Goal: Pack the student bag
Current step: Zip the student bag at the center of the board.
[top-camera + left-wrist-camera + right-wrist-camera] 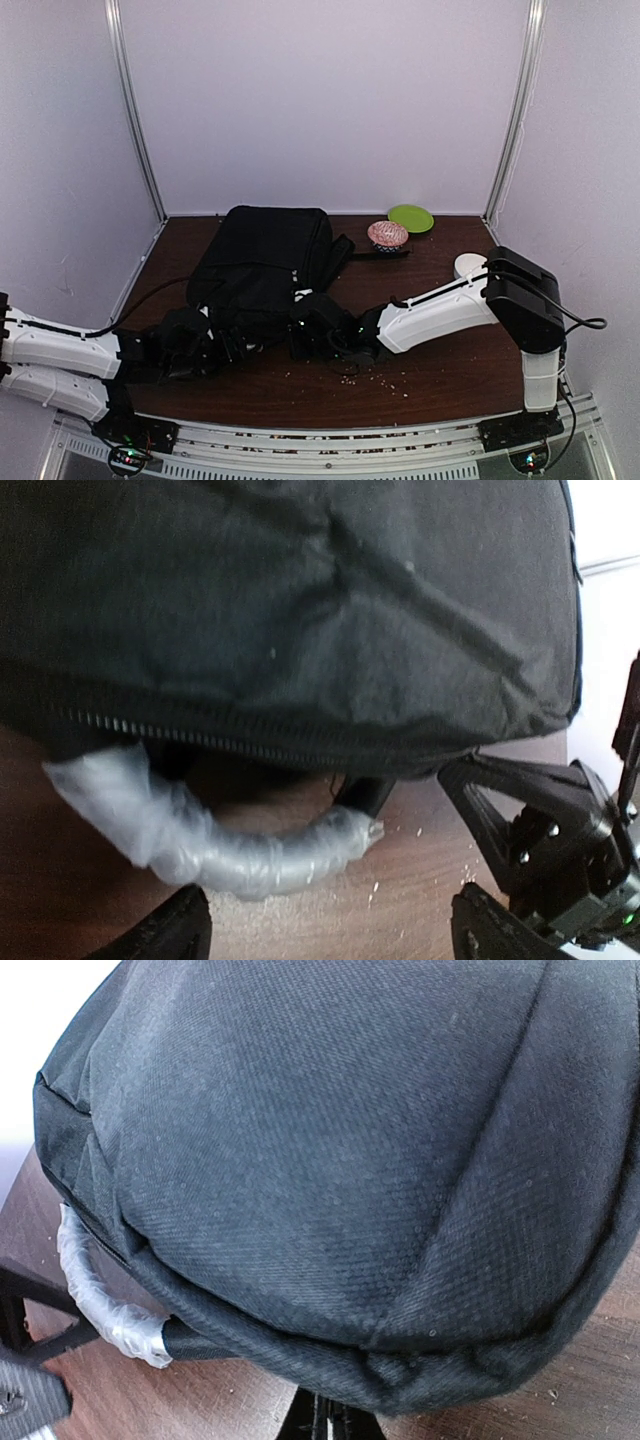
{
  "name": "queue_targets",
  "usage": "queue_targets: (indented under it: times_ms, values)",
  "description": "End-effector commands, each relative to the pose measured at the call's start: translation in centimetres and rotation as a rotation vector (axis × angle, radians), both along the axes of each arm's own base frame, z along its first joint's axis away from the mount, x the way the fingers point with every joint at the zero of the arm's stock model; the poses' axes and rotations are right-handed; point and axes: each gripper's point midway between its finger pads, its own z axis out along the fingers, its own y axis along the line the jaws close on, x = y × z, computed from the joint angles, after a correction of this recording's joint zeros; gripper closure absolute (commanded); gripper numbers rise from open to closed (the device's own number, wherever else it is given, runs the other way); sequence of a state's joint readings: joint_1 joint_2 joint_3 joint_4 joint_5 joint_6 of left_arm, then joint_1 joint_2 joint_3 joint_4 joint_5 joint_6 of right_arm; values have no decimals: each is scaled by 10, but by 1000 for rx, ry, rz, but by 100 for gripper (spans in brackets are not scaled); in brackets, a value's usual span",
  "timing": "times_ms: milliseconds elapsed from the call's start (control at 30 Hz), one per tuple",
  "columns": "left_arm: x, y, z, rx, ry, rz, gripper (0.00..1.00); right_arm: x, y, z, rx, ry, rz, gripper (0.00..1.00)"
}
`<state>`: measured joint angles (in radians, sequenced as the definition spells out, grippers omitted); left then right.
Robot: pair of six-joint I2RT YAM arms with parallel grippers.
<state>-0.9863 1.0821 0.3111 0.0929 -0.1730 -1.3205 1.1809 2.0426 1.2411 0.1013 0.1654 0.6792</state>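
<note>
Left wrist view puts my left hand (330,932) with its fingers wide apart and nothing between them, just short of the curved silvery-grey handle (230,852), a loop wrapped in crinkled clear film. Behind it lies the student bag (300,610), a large black soft fabric pack, rounded and bulging. It rests flat on the dark brown wooden tabletop (440,372) with the handle end toward the arm bases. A metal zip line (200,738) runs along the bag's near edge and reads as closed where visible. My right hand (320,1422) sits at the bag's near rim with fingers together; whether fabric is pinched I cannot tell.

Judged step: securing the handle end of a filled bag. The next move calls for a short forward advance so one finger passes under the loop, then closing. The film looks slick; expect slip. Scattered crumbs (385,378) lie nearby.
</note>
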Motion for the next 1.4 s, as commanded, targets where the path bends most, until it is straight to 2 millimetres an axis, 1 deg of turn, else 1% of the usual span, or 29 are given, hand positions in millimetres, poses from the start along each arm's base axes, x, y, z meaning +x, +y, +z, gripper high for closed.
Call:
queue_targets:
  times_ms: [0, 167, 300, 467, 567, 700, 800, 900, 1100, 1367]
  values:
    - [23, -5, 19, -39, -55, 55, 18, -4, -1, 0, -5, 0, 7, 100]
    - [31, 4, 0, 13, -1, 97, 35, -5, 0, 0, 1, 3, 13, 100]
    - [35, 4, -7, 39, 18, 103, 40, -6, 1, 0, 5, 6, 18, 100]
    - [42, 10, -19, 58, 34, 119, 52, -8, 1, 1, 11, 9, 27, 100]
    - [45, 16, -24, 68, 38, 127, 61, -9, 0, 2, 8, 7, 34, 100]
    - [45, 23, -29, 77, 50, 145, 76, -8, -3, 5, 7, 1, 30, 100]
    - [46, 28, -29, 81, 47, 155, 87, -9, -4, 7, 6, 0, 30, 100]
    - [46, 34, -29, 83, 43, 168, 99, -9, -8, 8, -5, -4, 23, 100]
    - [48, 43, -24, 101, 28, 174, 100, -10, -19, 10, -12, -9, 8, 100]
    - [46, 44, -18, 122, 5, 132, 100, -8, -40, 2, -33, -10, -39, 100]
